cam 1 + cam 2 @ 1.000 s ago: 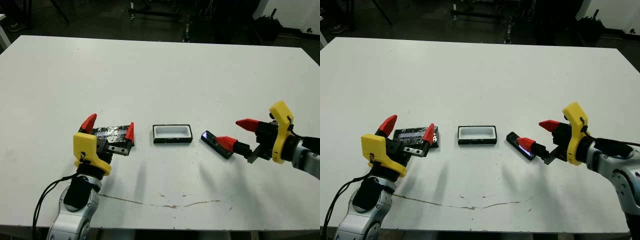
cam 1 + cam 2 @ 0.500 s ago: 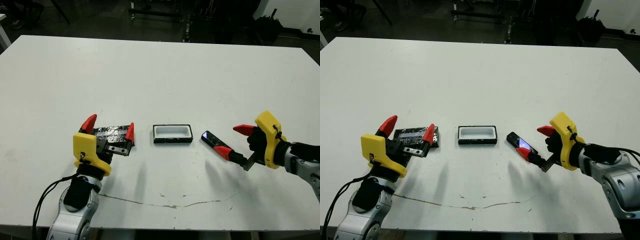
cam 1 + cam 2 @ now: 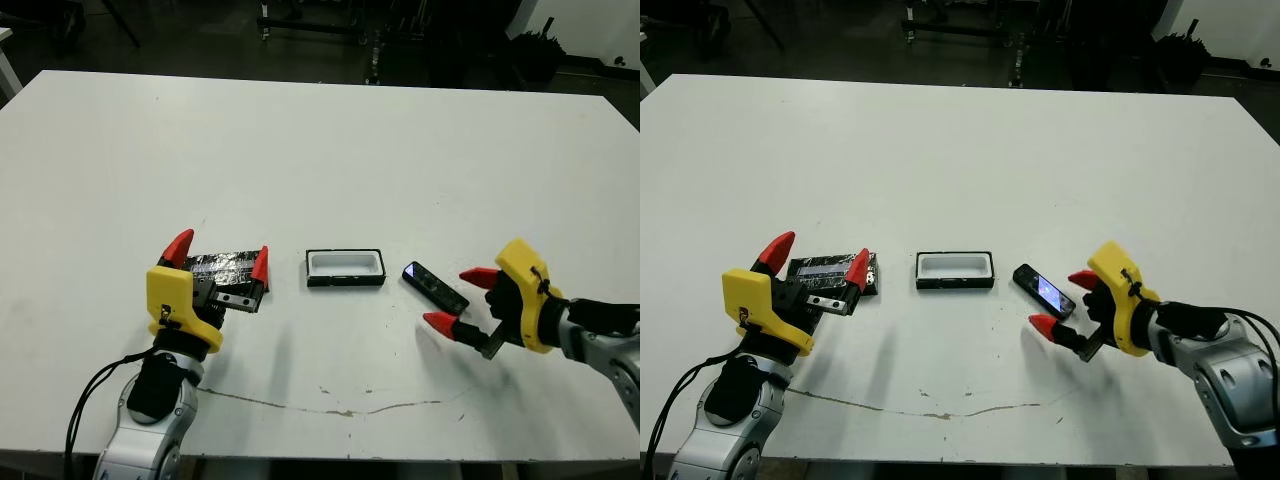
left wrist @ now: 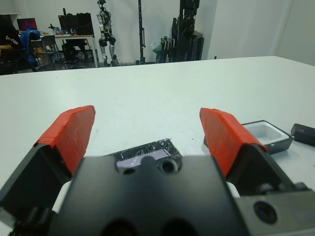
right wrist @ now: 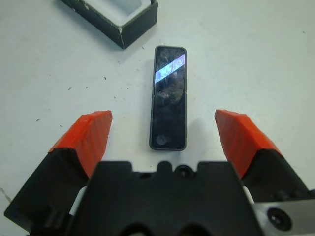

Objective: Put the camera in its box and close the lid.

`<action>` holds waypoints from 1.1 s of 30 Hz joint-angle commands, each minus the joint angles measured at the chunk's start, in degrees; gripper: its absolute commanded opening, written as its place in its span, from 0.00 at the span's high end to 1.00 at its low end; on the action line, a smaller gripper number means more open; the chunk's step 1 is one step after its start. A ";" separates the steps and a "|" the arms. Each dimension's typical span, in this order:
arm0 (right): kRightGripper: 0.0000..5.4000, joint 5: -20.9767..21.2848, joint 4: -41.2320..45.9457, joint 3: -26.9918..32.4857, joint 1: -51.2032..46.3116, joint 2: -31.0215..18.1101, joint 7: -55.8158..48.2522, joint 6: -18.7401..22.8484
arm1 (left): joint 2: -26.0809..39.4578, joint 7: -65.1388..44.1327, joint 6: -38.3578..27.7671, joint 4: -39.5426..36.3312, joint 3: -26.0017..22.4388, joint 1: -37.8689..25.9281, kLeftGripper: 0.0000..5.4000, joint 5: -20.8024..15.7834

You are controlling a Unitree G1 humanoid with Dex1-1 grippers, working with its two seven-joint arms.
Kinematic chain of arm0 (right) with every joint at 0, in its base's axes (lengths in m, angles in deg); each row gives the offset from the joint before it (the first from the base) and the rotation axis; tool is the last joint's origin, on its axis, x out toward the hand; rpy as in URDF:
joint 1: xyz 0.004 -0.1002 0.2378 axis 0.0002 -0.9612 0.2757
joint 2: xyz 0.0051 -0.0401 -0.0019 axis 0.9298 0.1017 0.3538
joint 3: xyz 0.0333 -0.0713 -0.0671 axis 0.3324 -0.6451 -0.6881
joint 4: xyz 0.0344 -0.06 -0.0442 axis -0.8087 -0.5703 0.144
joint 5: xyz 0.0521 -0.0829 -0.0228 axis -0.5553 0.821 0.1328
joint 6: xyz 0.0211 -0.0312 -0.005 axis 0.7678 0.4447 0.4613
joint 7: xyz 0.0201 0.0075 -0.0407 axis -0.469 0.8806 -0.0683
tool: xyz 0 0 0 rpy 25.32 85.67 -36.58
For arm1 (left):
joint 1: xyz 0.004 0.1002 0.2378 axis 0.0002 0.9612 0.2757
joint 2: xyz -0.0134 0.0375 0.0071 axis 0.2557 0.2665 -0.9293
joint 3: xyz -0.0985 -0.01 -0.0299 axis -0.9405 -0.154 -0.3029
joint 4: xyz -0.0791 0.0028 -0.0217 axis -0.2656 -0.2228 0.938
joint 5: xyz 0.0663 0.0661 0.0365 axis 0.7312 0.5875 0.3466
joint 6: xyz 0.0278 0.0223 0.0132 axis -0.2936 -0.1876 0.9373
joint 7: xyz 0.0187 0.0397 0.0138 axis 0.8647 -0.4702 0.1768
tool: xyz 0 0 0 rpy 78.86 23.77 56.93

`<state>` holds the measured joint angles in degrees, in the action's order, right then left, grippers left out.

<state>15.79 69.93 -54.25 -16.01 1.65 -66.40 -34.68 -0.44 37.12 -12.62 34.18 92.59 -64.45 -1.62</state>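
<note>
Red-tipped and spread wide, my right gripper (image 5: 167, 137) straddles the camera (image 5: 169, 97), which lies flat on the white table (image 3: 330, 150) untouched, its far end pointing toward the box (image 3: 345, 267). Left of the box, my left gripper (image 3: 220, 256) hovers equally wide over the shiny lid (image 3: 222, 265). That box sits open, white lining showing.
</note>
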 commanded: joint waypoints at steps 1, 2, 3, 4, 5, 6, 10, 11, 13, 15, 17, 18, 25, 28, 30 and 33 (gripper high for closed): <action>0.00 0.07 -0.34 0.03 -0.97 0.24 0.02 0.84 | 0.37 -0.23 0.32 -0.14 -0.21 0.51 0.00 -0.17; 0.00 0.20 -0.24 -0.11 -1.07 0.27 0.16 1.03 | 0.40 -0.16 0.25 -0.15 -0.14 0.57 0.00 0.00; 0.00 0.32 -0.18 -0.24 -1.14 0.29 0.30 1.19 | 0.43 -0.10 0.25 -0.19 -0.09 0.61 0.00 0.11; 0.00 0.36 -0.10 -0.37 -1.14 0.30 0.45 1.63 | 0.46 -0.13 0.24 -0.21 -0.08 0.66 0.00 0.12; 0.00 0.54 -0.09 -0.61 -1.14 0.26 0.53 1.77 | 0.44 0.00 0.41 -0.32 -0.05 0.72 0.00 0.23; 0.00 0.65 -0.09 -0.81 -1.14 0.30 0.67 2.02 | 0.37 0.06 0.52 -0.36 -0.08 0.78 0.00 0.17; 0.00 1.18 0.08 -1.45 -1.08 0.60 1.68 3.30 | 0.38 -0.11 0.37 -0.39 -0.16 0.85 0.00 -0.09; 0.00 1.21 0.15 -1.54 -1.09 0.74 1.97 3.70 | 0.46 -0.15 0.20 -0.35 -0.14 0.85 0.00 0.02; 0.00 0.63 0.25 -1.20 -1.05 1.41 2.76 5.41 | 0.44 -0.07 0.26 -0.44 -0.10 0.91 0.00 0.09; 0.02 0.00 0.42 -0.80 -0.91 2.05 3.44 7.46 | 0.21 -0.05 0.62 -0.60 -0.16 0.93 0.00 -0.34; 0.06 -0.44 0.74 -0.54 -0.73 2.52 4.09 9.49 | 0.33 -0.18 0.34 -0.41 -0.18 0.93 0.00 -0.33; 0.08 -0.79 0.78 -0.32 -0.66 2.79 4.27 10.27 | 0.44 -0.22 0.12 -0.31 -0.16 0.93 0.00 -0.18; 0.26 -1.06 1.44 0.56 -1.25 4.18 5.82 10.50 | 0.43 -0.24 0.12 -0.31 -0.25 0.93 0.00 -0.18; 0.33 -0.94 1.84 1.13 -1.71 4.88 6.78 10.08 | 0.34 -0.05 0.17 -0.36 -0.23 0.90 0.00 -0.02; 0.39 -1.32 2.00 1.78 -1.64 5.45 7.60 11.18 | 0.34 -0.04 0.21 -0.41 -0.16 0.90 0.00 0.05; 0.46 -1.50 2.19 2.30 -1.60 5.82 7.91 11.19 | 0.32 -0.05 0.61 -0.51 -0.18 0.87 0.00 -0.10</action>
<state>14.52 72.43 -52.11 -16.57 7.47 -59.07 -24.90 -0.43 36.98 -12.64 33.93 92.60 -64.10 -1.82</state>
